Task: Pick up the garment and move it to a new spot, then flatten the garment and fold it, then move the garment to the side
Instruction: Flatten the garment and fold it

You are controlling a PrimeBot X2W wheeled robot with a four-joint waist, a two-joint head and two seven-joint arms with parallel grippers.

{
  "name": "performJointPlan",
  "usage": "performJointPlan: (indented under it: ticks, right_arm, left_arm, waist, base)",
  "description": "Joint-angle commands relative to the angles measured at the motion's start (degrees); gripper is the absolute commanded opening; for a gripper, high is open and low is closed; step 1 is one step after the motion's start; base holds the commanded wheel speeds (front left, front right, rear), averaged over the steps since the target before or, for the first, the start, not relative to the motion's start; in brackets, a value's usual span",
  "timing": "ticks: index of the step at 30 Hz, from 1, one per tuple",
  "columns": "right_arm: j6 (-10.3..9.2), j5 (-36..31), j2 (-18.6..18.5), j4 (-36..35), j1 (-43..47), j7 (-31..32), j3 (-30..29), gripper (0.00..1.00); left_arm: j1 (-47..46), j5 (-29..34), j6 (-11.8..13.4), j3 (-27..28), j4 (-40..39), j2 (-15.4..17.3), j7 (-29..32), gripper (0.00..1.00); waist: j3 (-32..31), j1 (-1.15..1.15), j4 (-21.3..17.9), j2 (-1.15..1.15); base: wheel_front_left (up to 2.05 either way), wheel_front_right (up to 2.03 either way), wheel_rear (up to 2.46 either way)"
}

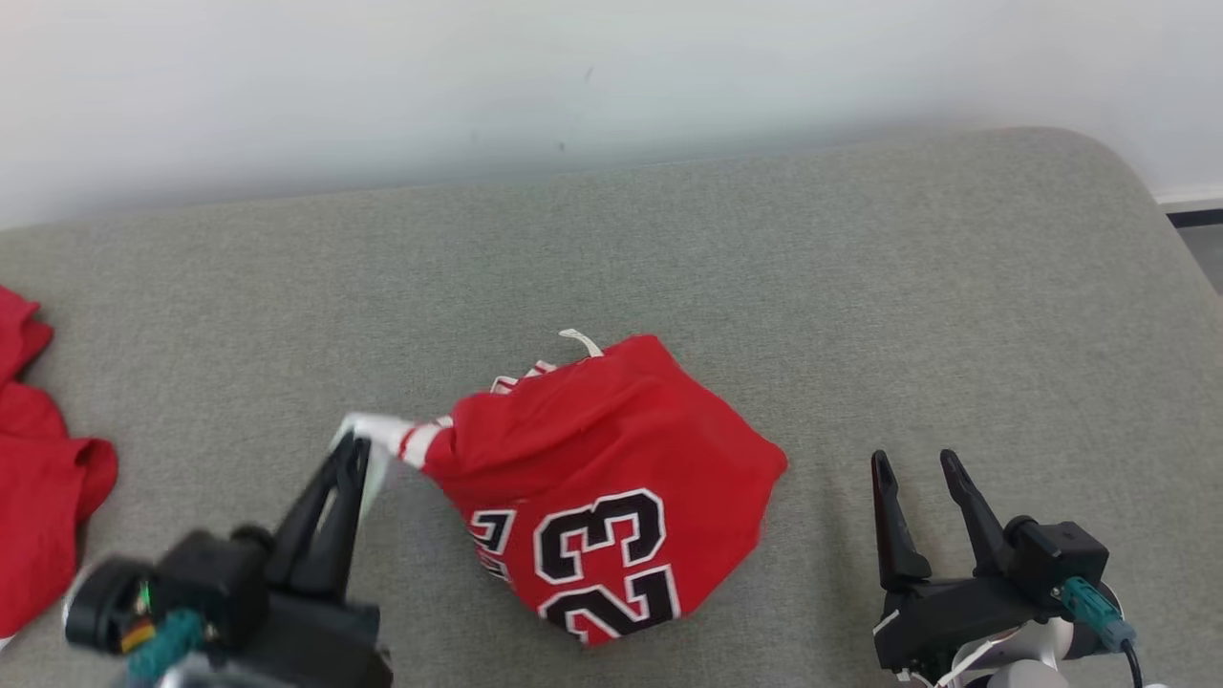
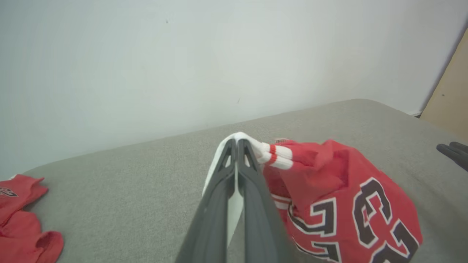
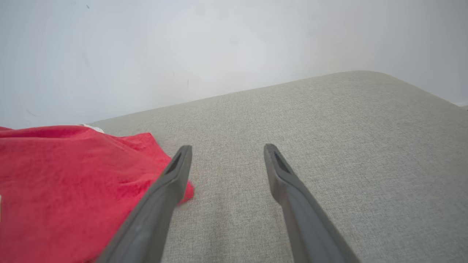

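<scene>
The grey fabric-covered worktop (image 1: 860,287) stretches across the head view up to a pale wall at 12 o'clock. The red number 23 jersey (image 1: 611,478) lies crumpled on it at the centre, bunched into a mound with its numerals facing 6 o'clock. A second red garment (image 1: 43,497) lies at the 9 o'clock edge, well apart from it. My left gripper (image 1: 352,449), at 7 o'clock, is clamped on the jersey's white, red-striped trim (image 1: 382,435), and the cloth pulls taut from that edge toward the mound. My right gripper (image 1: 912,461), at 4 o'clock, stands with its fingers spread wide and holds nothing, just beside the jersey's hem. I judge this to be the first step, the pick-up before the move to a new spot. The next move calls for raising my left arm until the jersey hangs free, then carrying it to bare fabric toward 10 o'clock, with my right gripper ready to take a second edge for flattening.
</scene>
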Motion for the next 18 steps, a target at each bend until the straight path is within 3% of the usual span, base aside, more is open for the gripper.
performJointPlan:
  ticks: [1, 9, 18]
  right_arm:
    - [-0.13, -0.2, 0.0, 0.1, -0.1, 0.2, 0.2, 1.00]
    - [-0.13, 0.8, 0.1, 0.4, -2.8, -0.5, 1.3, 1.00]
    - [-0.13, 2.8, 0.1, 2.9, -5.7, -2.6, 2.1, 1.00]
  left_arm:
    - [-1.4, 0.2, -0.3, 0.3, 0.1, 0.2, 0.3, 0.00]
    - [-17.3, -0.7, -8.6, 0.3, 11.8, 2.8, 3.9, 0.00]
    - [-31.8, -2.8, -15.6, 1.3, 29.1, 3.1, 4.3, 0.00]
  waist:
    - [0.2, 0.01, -0.6, 0.01]
    - [4.2, 0.01, -6.1, 0.01]
    - [10.3, 0.01, -13.4, 0.01]
  base:
    - [0.00, 0.00, 0.00]
    - [0.00, 0.00, 0.00]
    - [0.00, 0.00, 0.00]
